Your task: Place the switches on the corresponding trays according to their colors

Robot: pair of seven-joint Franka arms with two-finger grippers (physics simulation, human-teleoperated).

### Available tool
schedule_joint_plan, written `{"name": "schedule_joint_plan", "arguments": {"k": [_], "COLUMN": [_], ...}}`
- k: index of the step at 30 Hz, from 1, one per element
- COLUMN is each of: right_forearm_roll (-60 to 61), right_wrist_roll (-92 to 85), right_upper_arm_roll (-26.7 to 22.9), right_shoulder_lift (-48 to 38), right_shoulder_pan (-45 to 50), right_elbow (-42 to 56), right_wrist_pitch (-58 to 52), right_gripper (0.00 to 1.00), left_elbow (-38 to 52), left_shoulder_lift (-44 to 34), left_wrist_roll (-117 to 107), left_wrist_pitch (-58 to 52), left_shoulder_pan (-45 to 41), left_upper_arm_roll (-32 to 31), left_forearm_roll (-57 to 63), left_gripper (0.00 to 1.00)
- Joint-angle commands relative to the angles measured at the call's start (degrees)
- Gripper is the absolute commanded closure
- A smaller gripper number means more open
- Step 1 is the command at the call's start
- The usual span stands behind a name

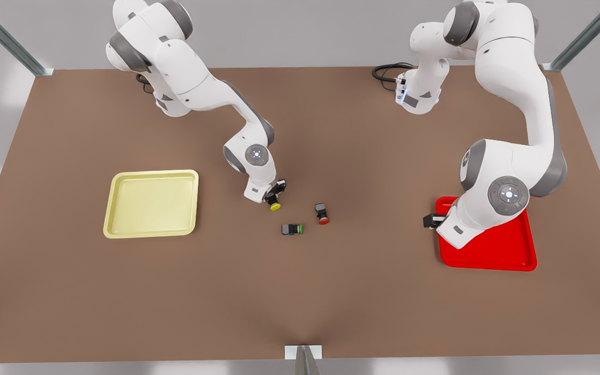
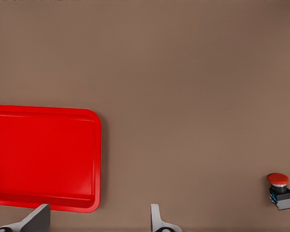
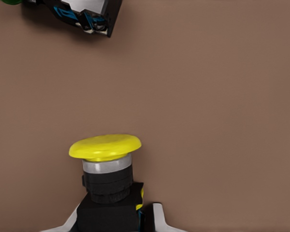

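The right pincer (image 1: 274,198) grips the small black switch with the round yellow cap (image 1: 275,206). The left pincer (image 1: 429,221), spread wide, waits by the shiny red square tray (image 1: 508,255). Both trays hold nothing yet.

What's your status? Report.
Right claw shut on yellow switch. Left claw open by red tray. Yellow tray bare, path clear.

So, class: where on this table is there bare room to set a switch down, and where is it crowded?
Free: the yellow tray, the red tray beside the open left gripper, and the table nearer the camera. Crowded: mid-table, where the right gripper holds the yellow switch near the green and red switches.
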Motion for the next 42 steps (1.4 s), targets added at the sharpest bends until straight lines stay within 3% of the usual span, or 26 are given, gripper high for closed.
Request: {"name": "schedule_joint_plan", "arguments": {"k": [1,13,18,28,34,39,42], "right_forearm_roll": [0.00,0.00,-0.09,-0.09,-0.09,-0.09,-0.09], "right_wrist_roll": [-0.05,-0.14,-0.49,-10.77,-17.98,-28.53,-28.53], "right_upper_arm_roll": [0.00,0.00,0.09,-0.09,-7.47,-11.86,-11.86], "right_shoulder_lift": [0.00,-0.53,-6.50,-18.19,-19.78,-19.69,-19.60], "right_shoulder_pan": [0.00,0.00,-2.99,-23.20,-26.72,-29.71,-29.79], "right_elbow": [0.00,0.00,-4.65,-17.84,-24.52,-24.70,-24.61], "right_wrist_pitch": [0.00,-0.35,-0.70,0.35,6.24,8.09,8.09], "right_gripper": [0.46,0.49,0.49,0.49,0.49,0.48,0.18], "left_elbow": [0.00,0.09,0.09,0.18,-0.09,-4.22,-5.01], "left_shoulder_lift": [0.00,-0.09,0.00,9.66,16.34,17.57,18.54], "left_wrist_roll": [0.00,-0.09,-3.69,-38.49,-38.41,-38.67,-39.73], "left_wrist_pitch": [0.00,0.00,0.88,14.33,17.14,23.73,25.40], "left_shoulder_pan": [0.00,0.00,-2.28,-26.72,-28.48,-28.48,-28.48], "left_upper_arm_roll": [0.00,0.00,-0.70,-0.70,0.00,0.88,1.05], "left_forearm_roll": [0.01,-0.52,-3.15,-7.81,-6.84,-6.84,-6.84], "left_gripper": [0.00,0.00,0.00,0.00,0.00,0.00,0.00]}}
